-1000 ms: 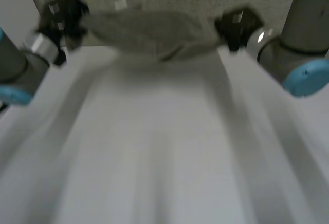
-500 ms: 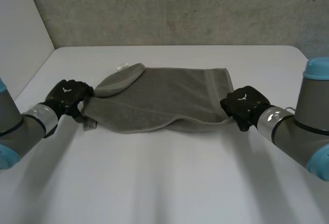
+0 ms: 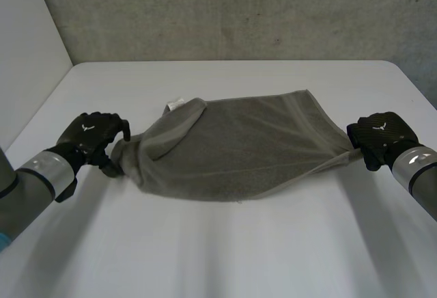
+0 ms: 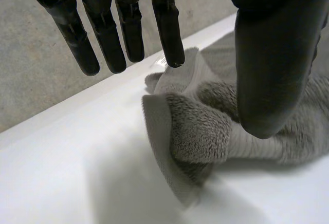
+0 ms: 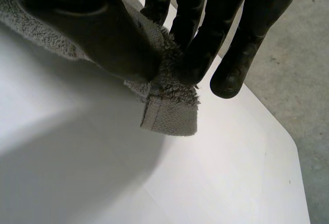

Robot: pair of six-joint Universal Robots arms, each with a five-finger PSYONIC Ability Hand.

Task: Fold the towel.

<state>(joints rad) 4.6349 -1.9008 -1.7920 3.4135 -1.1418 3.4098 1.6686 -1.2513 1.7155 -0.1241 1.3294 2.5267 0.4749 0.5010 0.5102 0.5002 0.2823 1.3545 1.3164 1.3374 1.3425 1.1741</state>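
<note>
Left arm [image 3: 31, 178]: comes in from the near left of the bench [image 3: 225, 243], grey forearm low over the white top.
Left hand [image 3: 92, 134]: at the towel's left end. In the left wrist view the fingers [image 4: 128, 29] are straight and spread wide, well apart from the thumb [image 4: 272, 64]. Nothing is gripped between them; the bunched corner sits under the thumb tip. Whether the thumb touches the cloth cannot be told.
Towel, left end [image 4: 200, 131]: gathered into a thick roll with the hemmed corner turned up, resting on the bench [image 4: 61, 178].
Towel, whole [image 3: 239, 147]: grey terry, spread across the middle of the bench between the two hands. The far left corner is folded over onto the cloth, with a small white tag [image 3: 176, 104] at that fold. The near edge sags in a curve towards the robot.
Towel, right end [image 5: 169, 113]: drawn out to a narrow point that runs into the right hand, the hemmed corner sticking out just past the fingertips.
Right hand [image 3: 381, 134]: at the right side of the bench [image 5: 77, 178]. The right wrist view shows the thumb [image 5: 87, 18] pressed against the fingers [image 5: 205, 44], with the towel corner pinched between them.
Right arm [image 3: 422, 168]: enters from the near right.
Backdrop: rough grey wall [image 3: 239, 11] behind the far edge of the bench.
</note>
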